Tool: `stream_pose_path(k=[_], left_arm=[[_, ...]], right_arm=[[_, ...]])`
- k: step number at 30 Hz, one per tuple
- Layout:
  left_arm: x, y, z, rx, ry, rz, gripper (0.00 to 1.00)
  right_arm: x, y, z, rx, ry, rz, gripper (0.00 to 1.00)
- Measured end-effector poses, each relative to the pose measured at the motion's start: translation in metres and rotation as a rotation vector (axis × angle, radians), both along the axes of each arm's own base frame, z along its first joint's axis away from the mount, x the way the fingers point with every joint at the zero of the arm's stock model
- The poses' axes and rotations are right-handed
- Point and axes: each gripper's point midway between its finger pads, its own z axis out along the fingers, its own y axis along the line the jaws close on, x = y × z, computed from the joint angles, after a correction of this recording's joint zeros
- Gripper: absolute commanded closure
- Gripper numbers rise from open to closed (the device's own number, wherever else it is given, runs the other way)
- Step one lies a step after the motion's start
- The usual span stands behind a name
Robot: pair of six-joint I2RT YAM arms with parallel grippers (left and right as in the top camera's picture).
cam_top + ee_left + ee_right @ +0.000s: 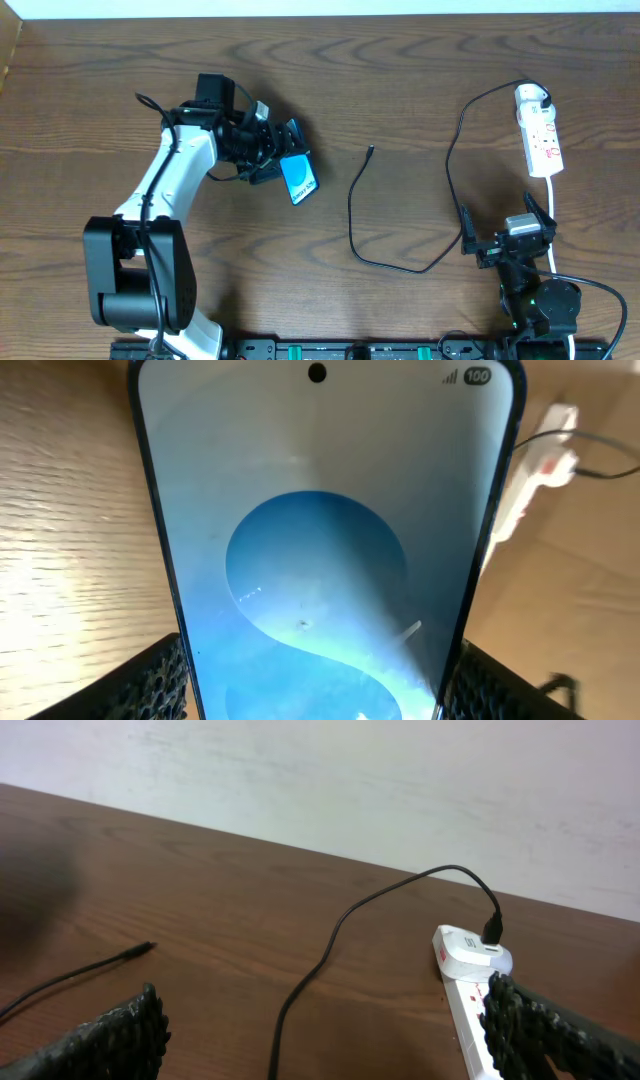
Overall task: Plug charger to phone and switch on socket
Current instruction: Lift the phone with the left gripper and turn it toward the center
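Left wrist: phone gripped between jaws.

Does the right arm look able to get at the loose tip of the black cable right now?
Probably yes. The right gripper is open and empty, the connector tip lies free on bare table, and only slack of the cable crosses between them. Whether its reach stretches that far is uncertain.

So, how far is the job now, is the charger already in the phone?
Done: the charger has its white plug in the socket. In hand: the left end effector grips the phone. Left: the connector tip lies free on the table, the right end effector is open and empty, and the socket's switch, unreadable here, probably needs pressing.
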Motion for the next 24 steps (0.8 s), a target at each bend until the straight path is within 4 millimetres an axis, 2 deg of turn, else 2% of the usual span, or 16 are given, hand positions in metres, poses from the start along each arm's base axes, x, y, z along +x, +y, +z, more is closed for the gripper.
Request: stream_pose_path(k=[14, 24], left_arm=[[0.000, -0.010, 0.018, -0.172, 0.168, 0.140, 0.34], [-0.001, -0.016, 0.037, -0.310, 0.233, 0.161, 0.34]], right_arm=[[0.000, 0.000, 0.000, 0.000, 0.000, 0.000, 0.01], [0.000, 0.000, 0.000, 0.000, 0.000, 0.000, 0.01]])
